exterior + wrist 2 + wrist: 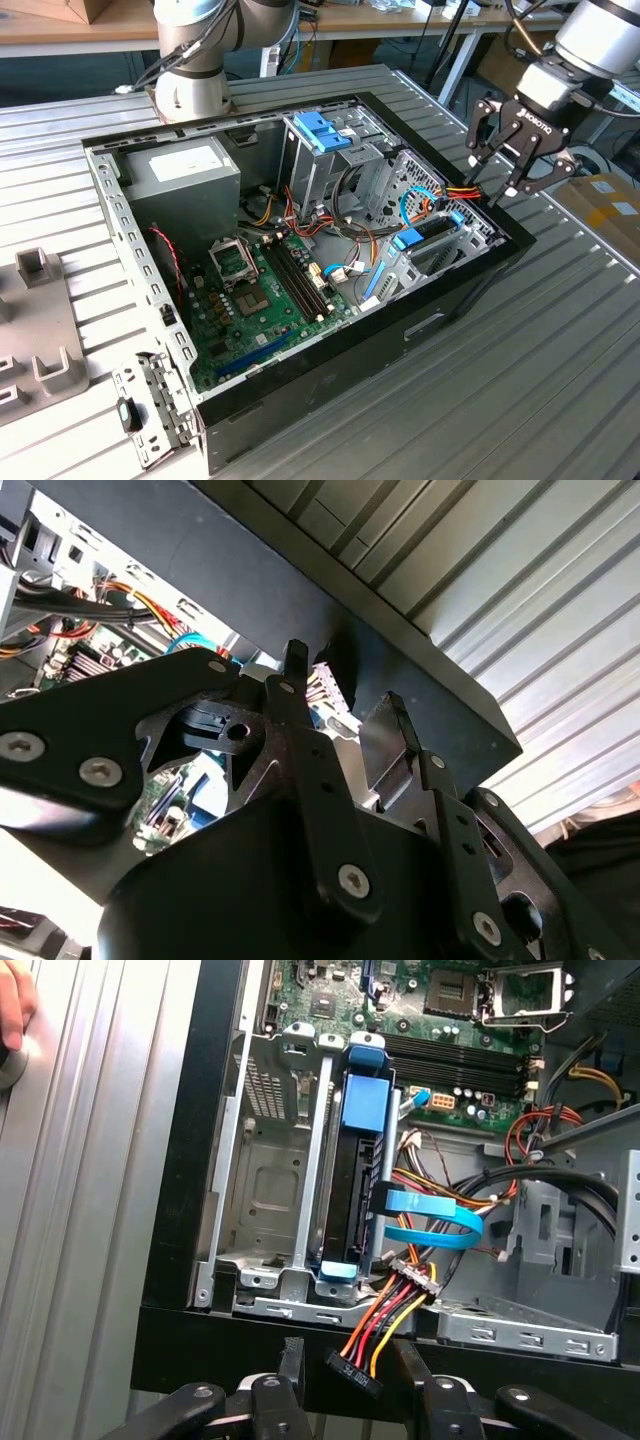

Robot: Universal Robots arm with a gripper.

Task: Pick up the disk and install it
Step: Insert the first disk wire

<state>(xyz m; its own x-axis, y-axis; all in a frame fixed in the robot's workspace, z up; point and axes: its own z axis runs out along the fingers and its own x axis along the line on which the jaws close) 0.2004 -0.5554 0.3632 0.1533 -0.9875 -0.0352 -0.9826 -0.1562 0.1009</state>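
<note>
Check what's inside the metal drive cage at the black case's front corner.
The metal drive cage holds the disk in its light-blue carrier, standing on edge; the adjoining slot shows bare metal. The disk's label faces are hidden. The open gripper hovers above.

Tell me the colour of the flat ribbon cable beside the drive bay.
Light blue flat ribbon cable, clearest in the first wrist view.

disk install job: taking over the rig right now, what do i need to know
Tool: open and empty, hovering just outside the far corner of the open black desktop computer case, at the exterior view's right.
Disk: the flat grey hard drive in its light-blue plastic carrier frame stands on edge in the grey metal drive cage inside the case.
Done: disk looks seated in the cage.
Left: the black power plug on red, yellow and black wires hangs loose over the case wall, between the tool's fingers in the first wrist view, not plugged in. Whether the disk is fully latched cannot be told.
</note>
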